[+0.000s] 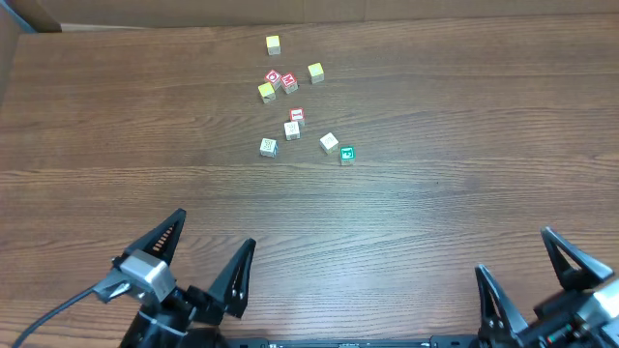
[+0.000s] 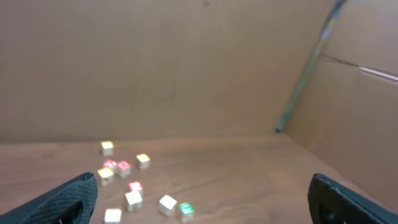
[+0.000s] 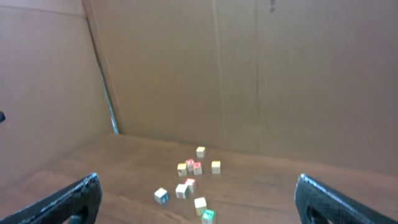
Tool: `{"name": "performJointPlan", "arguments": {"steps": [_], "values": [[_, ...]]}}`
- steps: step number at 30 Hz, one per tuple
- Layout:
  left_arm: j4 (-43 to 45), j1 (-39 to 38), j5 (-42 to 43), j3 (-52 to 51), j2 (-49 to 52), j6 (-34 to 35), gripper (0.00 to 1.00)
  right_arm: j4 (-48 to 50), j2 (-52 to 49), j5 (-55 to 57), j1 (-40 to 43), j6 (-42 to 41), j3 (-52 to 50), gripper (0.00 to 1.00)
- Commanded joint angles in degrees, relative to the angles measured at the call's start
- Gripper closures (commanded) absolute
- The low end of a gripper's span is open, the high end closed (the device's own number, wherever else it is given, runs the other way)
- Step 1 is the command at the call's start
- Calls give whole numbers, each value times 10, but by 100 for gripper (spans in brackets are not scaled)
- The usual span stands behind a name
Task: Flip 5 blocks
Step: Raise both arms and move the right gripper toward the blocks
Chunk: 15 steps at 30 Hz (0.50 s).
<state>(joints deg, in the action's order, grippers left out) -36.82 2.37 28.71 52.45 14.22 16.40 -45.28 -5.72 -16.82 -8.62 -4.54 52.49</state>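
Five blocks lie in a loose group at mid-table: three pale ones [image 1: 268,146] [image 1: 292,130] [image 1: 329,143], a red-bordered white one [image 1: 297,116] and a green-faced one [image 1: 346,154]. The left wrist view shows the green block [image 2: 185,210] and a pale block [image 2: 166,204] low in frame. In the right wrist view the green block [image 3: 208,216] sits nearest. My left gripper [image 1: 205,259] [image 2: 202,190] hangs open near the front edge, well short of the blocks. My right gripper [image 1: 532,275] [image 3: 198,185] is open at the front right, holding nothing.
Behind the group lie three yellow-faced cubes [image 1: 273,43] [image 1: 315,72] [image 1: 266,91] and a pair of red-faced cubes [image 1: 274,77] [image 1: 289,83]. Cardboard walls [image 3: 249,74] enclose the far and side edges of the wooden table [image 1: 464,145].
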Motion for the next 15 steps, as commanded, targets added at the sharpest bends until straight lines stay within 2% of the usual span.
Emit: {"name": "performJointPlan", "arguments": {"steps": [1,5,10,15], "values": [[-42,2,44,91,57,0,0,-26,-29,-5,2,-5,57,0],[-132,2,43,197,129,-39,0,-67,-65,-4,2,-5,126,0],[-224,2,43,290,209,-83,0,-69,-116,-5,2,-5,184,0],[-261,2,42,348,281,-104,0,-76,-190,-12,2,-31,240,0]]}}
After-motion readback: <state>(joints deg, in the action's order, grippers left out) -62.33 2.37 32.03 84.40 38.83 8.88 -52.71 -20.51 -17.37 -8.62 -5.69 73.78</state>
